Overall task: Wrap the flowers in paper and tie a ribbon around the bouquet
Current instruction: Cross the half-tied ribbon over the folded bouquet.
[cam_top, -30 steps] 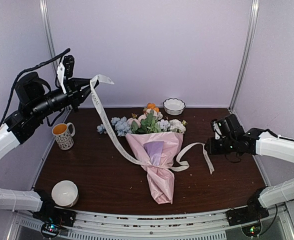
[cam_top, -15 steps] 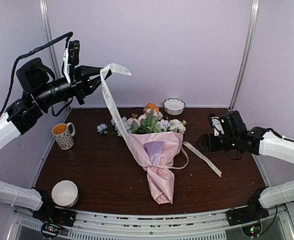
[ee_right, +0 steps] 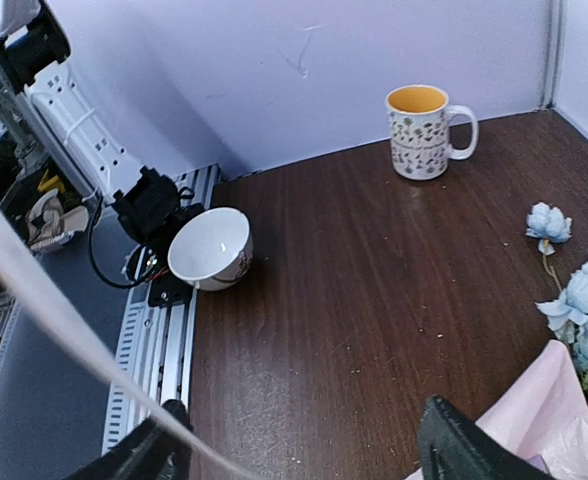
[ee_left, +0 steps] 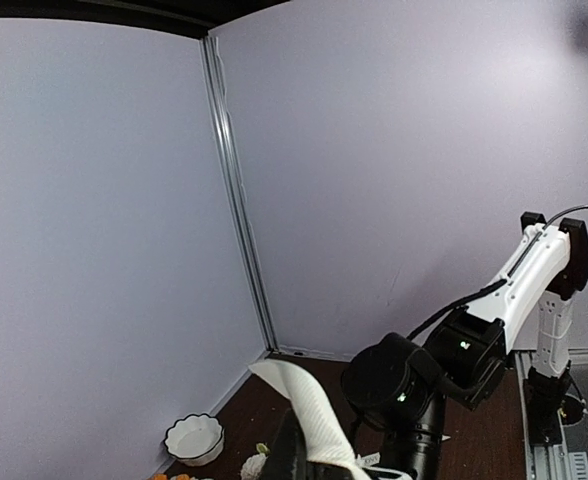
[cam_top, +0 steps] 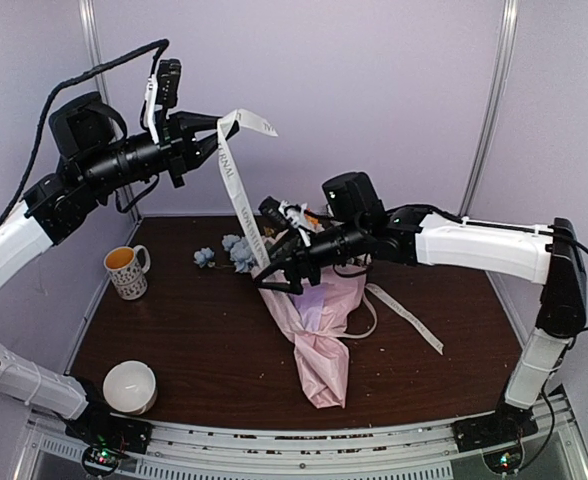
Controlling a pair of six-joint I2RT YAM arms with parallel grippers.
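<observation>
— Dark wooden table (cam_top: 194, 340); where's the ribbon (cam_top: 236, 185)?
— Pinched tight in my left gripper (cam_top: 212, 140), upper left, slanting down to the bouquet (cam_top: 319, 345) lying at centre.
— Your right gripper (cam_top: 274, 250)?
— Jaws spread wide, over the flowers (cam_top: 239, 252), beside that strip.

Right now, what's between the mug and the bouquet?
One pale blue bloom lies on the table between the mug and the bouquet; otherwise bare wood. Clearest in the right wrist view.
</observation>
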